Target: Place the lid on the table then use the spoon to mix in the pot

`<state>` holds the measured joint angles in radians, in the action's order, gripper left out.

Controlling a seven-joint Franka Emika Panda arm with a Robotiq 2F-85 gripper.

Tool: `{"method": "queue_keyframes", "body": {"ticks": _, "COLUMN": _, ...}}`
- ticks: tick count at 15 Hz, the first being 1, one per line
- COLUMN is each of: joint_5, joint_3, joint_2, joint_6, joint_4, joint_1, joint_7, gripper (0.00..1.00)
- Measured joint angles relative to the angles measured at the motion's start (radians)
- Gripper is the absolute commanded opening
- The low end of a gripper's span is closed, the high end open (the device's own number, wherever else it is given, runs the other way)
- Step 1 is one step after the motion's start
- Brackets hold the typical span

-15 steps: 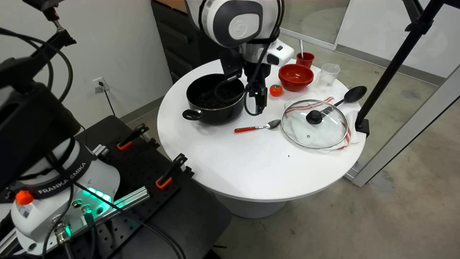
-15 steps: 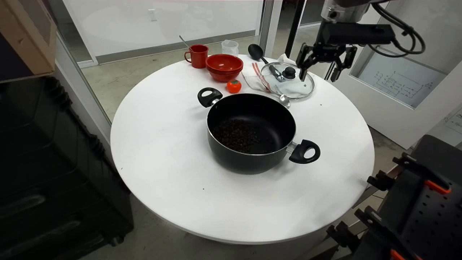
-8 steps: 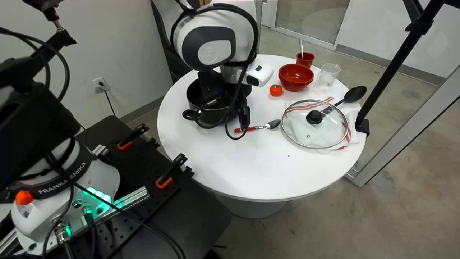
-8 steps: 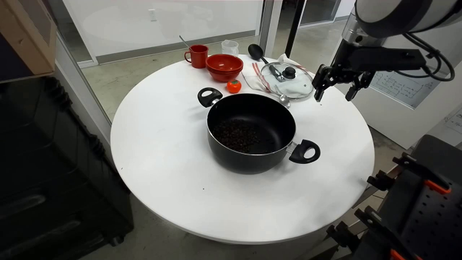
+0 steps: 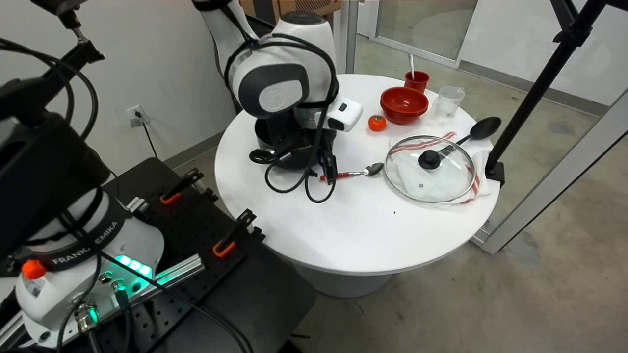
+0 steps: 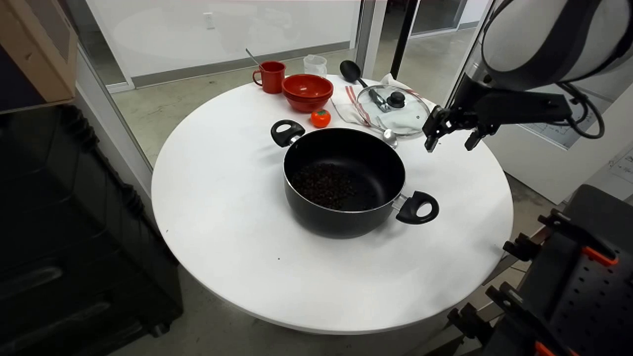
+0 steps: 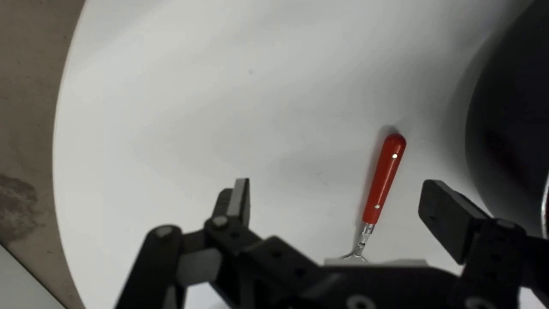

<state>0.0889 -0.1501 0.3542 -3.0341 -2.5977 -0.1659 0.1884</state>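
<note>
The spoon lies on the white table (image 6: 222,247), its red handle (image 7: 383,180) pointing up the wrist view. Its bowl (image 5: 375,169) shows in both exterior views but is hidden by the gripper body in the wrist view. My gripper (image 7: 336,189) is open above the spoon, the handle between its spread fingers but untouched. Beside it stands the black pot (image 6: 341,225), uncovered, with small dark pieces inside; the arm covers much of it in an exterior view (image 5: 296,162). The glass lid with its black knob (image 5: 429,159) lies knob up on a striped cloth on the table.
Stacked red bowls (image 6: 307,86), a tomato (image 6: 320,118), a red mug (image 6: 273,76) and a clear cup (image 6: 315,64) stand beyond the pot. A large black utensil (image 5: 484,128) lies partly under the lid. The pot's side handle (image 6: 418,207) sticks out near my gripper.
My arm has come down and away from the lid's side, bringing the open gripper low over the spoon's handle. Lid, spoon and pot have stayed in place.
</note>
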Motion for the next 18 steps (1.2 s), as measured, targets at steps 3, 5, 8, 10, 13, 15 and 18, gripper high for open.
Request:
{"method": "queue_keyframes", "body": {"ticks": 3, "joint_5": 0.018, "joint_3": 0.055, "joint_2": 0.061, "joint_6": -0.072, "joint_4": 0.007, "joint_1": -0.022, "joint_7": 0.000, "gripper": 0.99}}
{"method": "queue_keyframes", "body": {"ticks": 5, "joint_5": 0.031, "joint_3": 0.091, "joint_2": 0.101, "joint_6": -0.111, "joint_4": 0.023, "joint_1": -0.035, "joint_7": 0.001, "gripper": 0.97}}
{"method": "queue_keyframes", "body": {"ticks": 8, "joint_5": 0.043, "joint_3": 0.141, "joint_2": 0.151, "joint_6": -0.147, "joint_4": 0.063, "joint_1": -0.051, "joint_7": 0.005, "gripper": 0.97}}
{"method": "queue_keyframes", "body": {"ticks": 10, "joint_5": 0.047, "joint_3": 0.161, "joint_2": 0.178, "joint_6": -0.157, "joint_4": 0.093, "joint_1": -0.057, "joint_7": 0.008, "gripper": 0.98}}
{"method": "queue_keyframes", "body": {"ticks": 13, "joint_5": 0.059, "joint_3": 0.168, "joint_2": 0.215, "joint_6": -0.161, "joint_4": 0.140, "joint_1": -0.061, "joint_7": 0.012, "gripper": 0.97}}
{"method": "queue_keyframes", "body": {"ticks": 15, "joint_5": 0.072, "joint_3": 0.167, "joint_2": 0.232, "joint_6": -0.161, "joint_4": 0.164, "joint_1": -0.061, "joint_7": 0.015, "gripper": 0.96}}
{"method": "queue_keyframes", "body": {"ticks": 18, "joint_5": 0.086, "joint_3": 0.160, "joint_2": 0.249, "joint_6": -0.161, "joint_4": 0.188, "joint_1": -0.061, "joint_7": 0.026, "gripper": 0.96}}
